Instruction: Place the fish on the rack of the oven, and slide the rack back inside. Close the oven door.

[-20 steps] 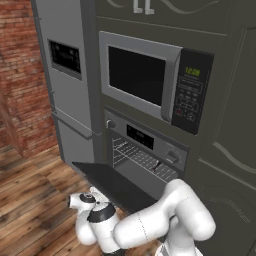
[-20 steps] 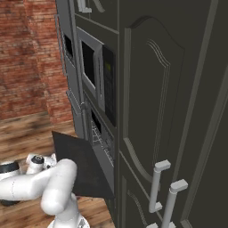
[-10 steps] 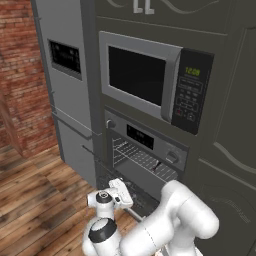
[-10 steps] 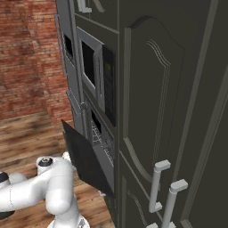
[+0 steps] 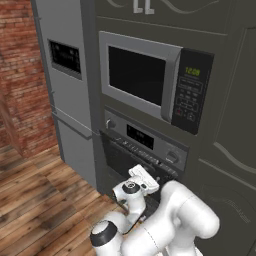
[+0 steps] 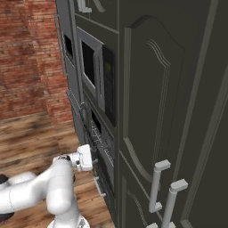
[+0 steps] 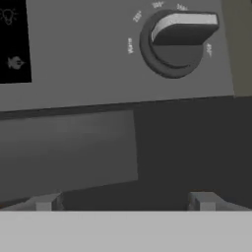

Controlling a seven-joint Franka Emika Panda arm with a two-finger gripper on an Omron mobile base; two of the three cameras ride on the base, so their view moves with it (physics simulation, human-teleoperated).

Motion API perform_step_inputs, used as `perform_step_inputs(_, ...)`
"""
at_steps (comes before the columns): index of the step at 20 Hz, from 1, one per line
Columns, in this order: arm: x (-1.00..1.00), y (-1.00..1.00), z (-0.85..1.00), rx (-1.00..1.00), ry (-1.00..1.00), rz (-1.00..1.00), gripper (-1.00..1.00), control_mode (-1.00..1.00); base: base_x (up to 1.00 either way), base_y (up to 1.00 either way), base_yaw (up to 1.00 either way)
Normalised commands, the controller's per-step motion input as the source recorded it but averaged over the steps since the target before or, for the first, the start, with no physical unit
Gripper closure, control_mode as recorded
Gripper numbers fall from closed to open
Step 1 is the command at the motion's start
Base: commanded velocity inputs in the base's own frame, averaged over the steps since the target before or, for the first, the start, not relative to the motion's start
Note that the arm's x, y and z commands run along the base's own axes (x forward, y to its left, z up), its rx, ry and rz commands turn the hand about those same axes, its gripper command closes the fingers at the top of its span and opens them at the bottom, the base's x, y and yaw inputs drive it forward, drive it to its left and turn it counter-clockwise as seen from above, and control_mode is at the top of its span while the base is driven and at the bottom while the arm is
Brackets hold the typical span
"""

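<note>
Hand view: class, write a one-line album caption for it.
Gripper up close to the oven door, beneath the control strip's round knob.

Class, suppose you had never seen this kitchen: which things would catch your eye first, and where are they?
The white robot arm fills the foreground, its gripper pressed up against the oven door, which stands nearly upright. Just above sit the oven's silver control strip and the silver-framed microwave. A red brick wall stands at the left.

A home kitchen is shown: a silver-framed microwave (image 5: 150, 80) is built into dark cabinetry (image 6: 156, 102) above the oven (image 5: 145, 145), a grey refrigerator (image 5: 67, 95) stands at nine o'clock, beside brick wall (image 5: 17, 75) and wood floor (image 5: 40, 210).
</note>
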Motion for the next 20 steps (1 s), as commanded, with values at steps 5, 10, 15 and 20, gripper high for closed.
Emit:
perform_step_inputs(5, 1.0, -1.0, 0.01, -0.01, -0.02, 0.16, -1.0, -1.0, 0.0, 0.0, 0.0)
perform_step_inputs(10, 1.0, -1.0, -0.3, 0.01, 0.13, 0.17, -1.0, -1.0, 0.0, 0.0, 0.0)
perform_step_inputs(15, 0.9, -0.96, -0.63, 0.0, 0.06, 0.12, -1.0, -1.0, 0.0, 0.0, 0.0)
perform_step_inputs(20, 0.21, -0.21, -0.22, 0.0, 0.0, 0.05, -1.0, -1.0, 0.0, 0.0, 0.0)
